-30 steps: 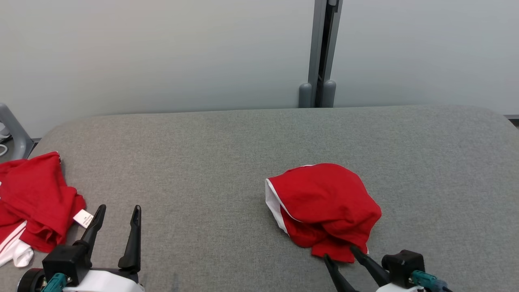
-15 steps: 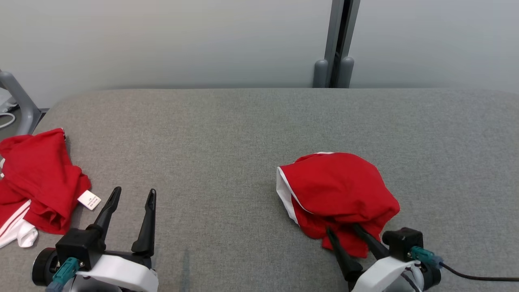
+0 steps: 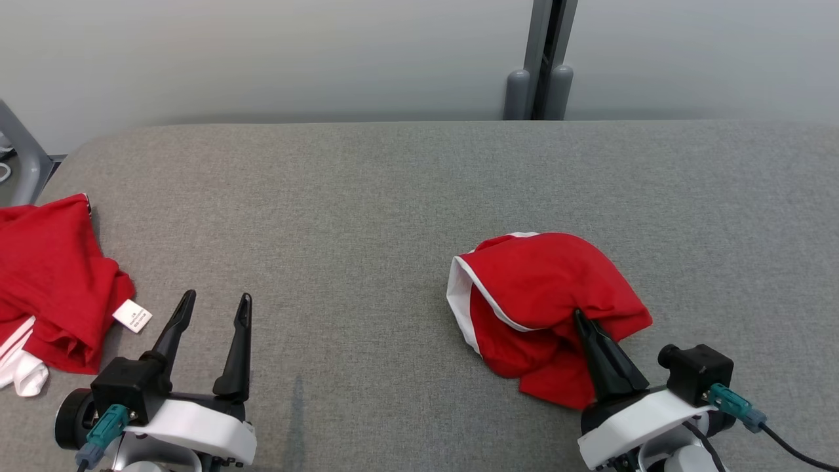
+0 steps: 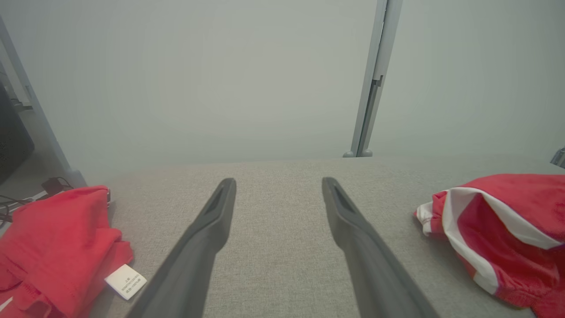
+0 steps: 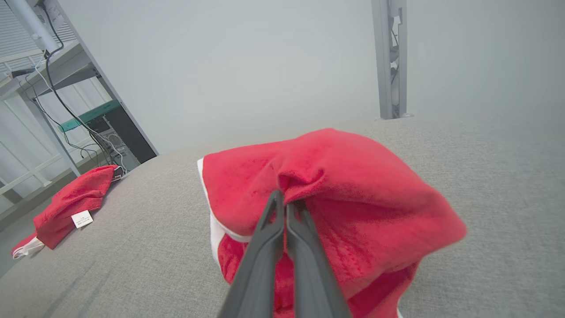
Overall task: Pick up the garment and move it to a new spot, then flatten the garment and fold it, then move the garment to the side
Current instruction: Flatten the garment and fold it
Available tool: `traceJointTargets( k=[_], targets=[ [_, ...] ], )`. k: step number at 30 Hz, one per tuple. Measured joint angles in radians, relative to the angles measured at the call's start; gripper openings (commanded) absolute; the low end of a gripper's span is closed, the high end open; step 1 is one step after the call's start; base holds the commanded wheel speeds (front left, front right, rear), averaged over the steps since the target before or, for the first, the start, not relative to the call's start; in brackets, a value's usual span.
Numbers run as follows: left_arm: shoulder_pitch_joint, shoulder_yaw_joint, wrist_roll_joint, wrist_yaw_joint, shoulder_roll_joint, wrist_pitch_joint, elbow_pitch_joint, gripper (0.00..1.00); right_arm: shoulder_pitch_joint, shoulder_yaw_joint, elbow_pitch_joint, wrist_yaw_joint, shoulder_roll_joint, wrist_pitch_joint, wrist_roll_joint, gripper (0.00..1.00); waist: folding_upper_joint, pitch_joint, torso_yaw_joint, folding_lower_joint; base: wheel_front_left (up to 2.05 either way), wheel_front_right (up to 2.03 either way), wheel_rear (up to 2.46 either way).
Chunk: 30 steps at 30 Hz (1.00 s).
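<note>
While the right claw (image 3: 579,317) is clamping fully closed on a fold of the crumpled red garment (image 3: 544,275) at lower right, the left claw (image 3: 217,298) is hovering wide open and empty at lower left over the gray table (image 3: 367,210).

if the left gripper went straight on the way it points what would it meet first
Its way looks free: the left gripper points over the grey fabric tabletop towards the pale wall, with the crumpled red garment to its right. Whether it grazes the tabletop first is unclear.

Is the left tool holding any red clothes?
No, the left tool stands open above the grey surface, holding nothing.
</note>
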Motion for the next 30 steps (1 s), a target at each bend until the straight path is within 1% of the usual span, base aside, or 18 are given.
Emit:
traceJointTargets(
  k=[2, 5, 8, 12, 17, 20, 21, 23, 24, 25, 28, 29, 30],
  targets=[
    [0.0, 0.002, -0.001, -0.001, -0.002, -0.005, 0.006, 1.0, 0.012, -0.008, -0.03, 0.0, 0.0, -0.002, -0.018, 0.0, 0.0, 0.0, -0.005, 0.0, 0.0, 0.0, 0.0],
    [-0.001, 0.003, -0.001, -0.006, -0.005, -0.008, 0.013, 1.0, 0.034, -0.015, -0.08, 0.0, 0.0, 0.059, -0.052, 0.0, 0.0, -0.001, -0.012, 0.0, 0.0, 0.0, 0.0],
    [-0.002, 0.002, -0.002, -0.01, -0.009, -0.011, 0.021, 1.0, 0.053, -0.011, -0.157, 0.0, -0.009, 0.172, -0.093, 0.0, 0.0, -0.002, -0.02, 0.0, 0.0, 0.0, 0.0],
    [-0.003, 0.003, -0.003, -0.015, -0.014, -0.014, 0.029, 1.0, 0.078, -0.008, -0.318, 0.0, -0.067, 0.352, -0.089, 0.0, 0.0, -0.001, -0.028, 0.0, 0.0, 0.0, 0.0],
    [-0.008, 0.006, -0.005, -0.018, -0.019, -0.017, 0.034, 1.0, 0.088, -0.028, -0.542, 0.0, -0.144, 0.574, -0.024, 0.0, 0.0, 0.011, -0.029, 0.0, 0.0, 0.0, 0.0],
    [-0.021, 0.007, -0.004, -0.02, -0.023, -0.018, 0.034, 1.0, 0.065, -0.069, -0.637, 0.0, -0.16, 0.683, 0.04, 0.0, 0.0, 0.026, -0.026, 0.0, 0.0, 0.0, 0.0],
    [-0.026, 0.007, -0.004, -0.024, -0.025, -0.02, 0.033, 1.0, 0.045, -0.083, -0.656, 0.0, -0.173, 0.715, 0.044, 0.0, 0.0, 0.033, -0.024, 0.0, 0.0, 0.0, 0.0],
    [-0.036, 0.007, -0.003, -0.027, -0.03, -0.021, 0.033, 1.0, -0.007, -0.117, -0.671, 0.0, -0.178, 0.754, 0.081, 0.0, 0.0, 0.049, -0.02, 0.0, 0.0, 0.0, 0.0],
    [-0.045, 0.006, 0.0, -0.03, -0.034, -0.021, 0.033, 1.0, -0.037, -0.133, -0.664, 0.0, -0.173, 0.771, 0.109, 0.0, 0.0, 0.058, -0.018, 0.0, 0.0, 0.0, 0.0],
    [-0.055, 0.002, 0.002, -0.036, -0.038, -0.021, 0.034, 1.0, -0.066, -0.146, -0.645, 0.0, -0.177, 0.786, 0.113, 0.0, 0.0, 0.069, -0.016, 0.0, 0.0, 0.0, 0.0],
    [-0.087, -0.007, 0.01, -0.053, -0.051, -0.022, 0.042, 1.0, -0.161, -0.197, -0.535, 0.0, -0.183, 0.807, 0.154, 0.0, 0.0, 0.104, -0.005, 0.0, 0.0, 0.0, 0.0],
    [-0.087, -0.007, 0.01, -0.053, -0.051, -0.022, 0.042, 1.0, -0.161, -0.197, -0.535, 0.0, -0.183, 0.807, 0.154, 0.0, 0.0, 0.104, -0.005, 0.0, 0.0, 0.0, 0.0],
    [-0.1, -0.012, 0.012, -0.059, -0.056, -0.025, 0.047, 1.0, -0.187, -0.198, -0.487, 0.0, -0.197, 0.813, 0.147, 0.0, 0.0, 0.116, -0.001, 0.0, 0.0, 0.0, 0.0]
  ],
)
